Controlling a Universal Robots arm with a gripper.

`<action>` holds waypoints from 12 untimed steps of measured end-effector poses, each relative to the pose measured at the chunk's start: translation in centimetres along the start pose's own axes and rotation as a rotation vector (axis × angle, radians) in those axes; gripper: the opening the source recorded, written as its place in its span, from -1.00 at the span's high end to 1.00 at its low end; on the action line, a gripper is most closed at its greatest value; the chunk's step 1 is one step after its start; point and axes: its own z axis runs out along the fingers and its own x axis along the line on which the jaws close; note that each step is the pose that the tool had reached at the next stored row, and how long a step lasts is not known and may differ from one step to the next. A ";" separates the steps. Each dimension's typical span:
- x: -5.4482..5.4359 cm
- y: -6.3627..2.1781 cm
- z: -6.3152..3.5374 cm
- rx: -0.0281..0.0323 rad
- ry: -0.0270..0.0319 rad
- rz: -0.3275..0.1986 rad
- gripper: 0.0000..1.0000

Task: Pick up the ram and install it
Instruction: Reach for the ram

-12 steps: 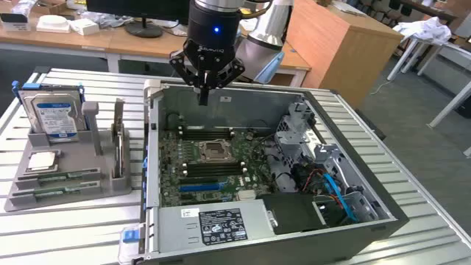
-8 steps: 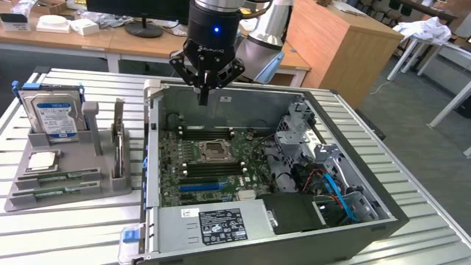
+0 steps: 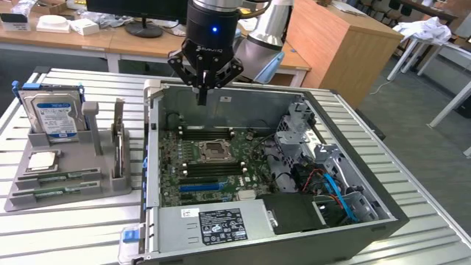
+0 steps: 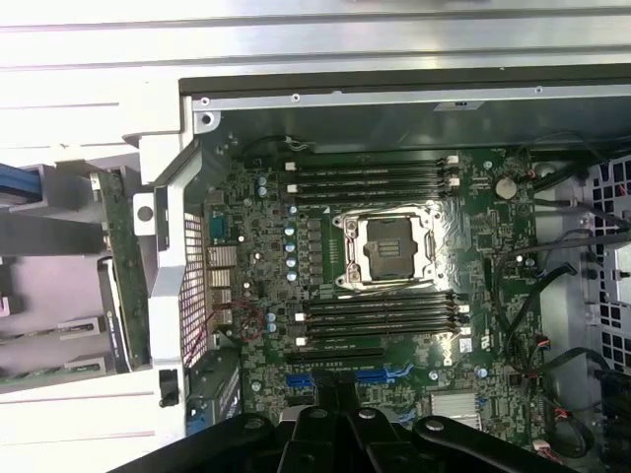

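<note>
**Ram not yet picked up, memory slots empty**

The pincer [image 3: 201, 95] hangs over the rear part of the open computer case [image 3: 353, 229]. Its fingers are pressed together with nothing between them. The ram [image 3: 57, 176] stands on its long edge in the grey rack [image 3: 110, 185] on the worktop [image 3: 66, 232], at the exterior view's left and well apart from the pincer. A second green stick [image 3: 53, 191] stands just beside it. On the motherboard [image 4: 266, 286], the memory slots [image 4: 380, 315] on both sides of the processor socket [image 4: 386, 246] look empty, as far as I can see. So I judge that no step is done. The grasp, the carrying over and the seating in a slot are all left.
</note>
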 end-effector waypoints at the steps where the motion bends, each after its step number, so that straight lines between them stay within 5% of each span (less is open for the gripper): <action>1: 0.1 -0.01 0.00 0.0000 0.0000 0.000 0.80; 12: 1.0 -0.08 -0.02 -0.0001 -0.0001 0.000 0.80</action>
